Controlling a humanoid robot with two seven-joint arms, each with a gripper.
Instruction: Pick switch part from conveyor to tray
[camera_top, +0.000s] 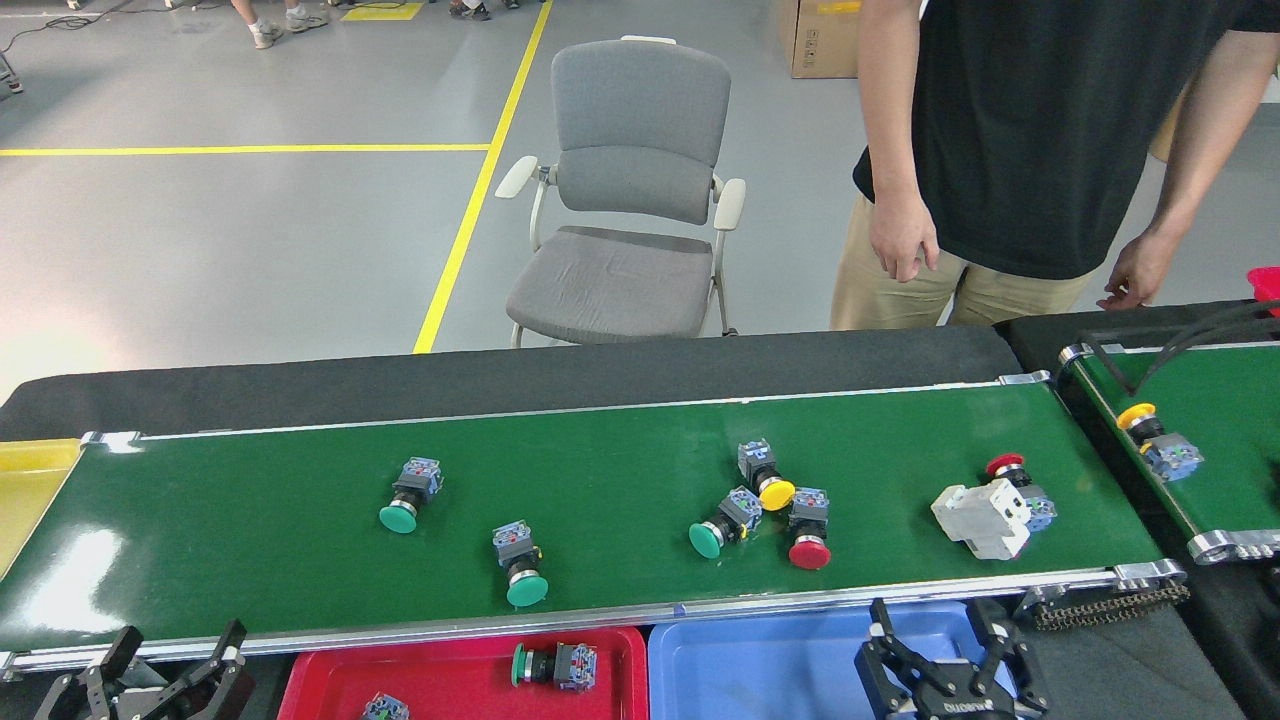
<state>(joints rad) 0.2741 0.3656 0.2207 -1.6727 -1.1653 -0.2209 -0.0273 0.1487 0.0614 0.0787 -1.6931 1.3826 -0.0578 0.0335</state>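
The right pincer (945, 655) is seen at the lower edge of the head view, over the pale blue plastic tray (760, 670). Its black fingers are spread apart and nothing is held between them. The left pincer (170, 660) is seen at the lower left, below the rail, likewise spread and empty.

Beyond the right pincer, across the silver near rail, lies the long, glossy dark-green conveyor (250, 520). A cluster of three push-button switch parts is found up and to the left of the right pincer: a red-capped switch part (808, 535), a green-capped one (722, 522) and a yellow-capped one (765, 475), packed close together and perhaps touching. The red-capped part is judged the nearest to the right pincer; its long axis runs roughly across the belt, cap toward the near rail. Farther right, a white block-shaped breaker (982, 518) lies against a small red-capped switch (1018, 485).

Two more green-capped switch parts (520, 565) (408, 495) lie toward the left, nearer the left pincer. A red plastic tray (450, 670) below the rail already holds a green-capped switch (550, 665).

For the cluster, the right arm is judged the better placed; a forward, slightly leftward reach would be called for.
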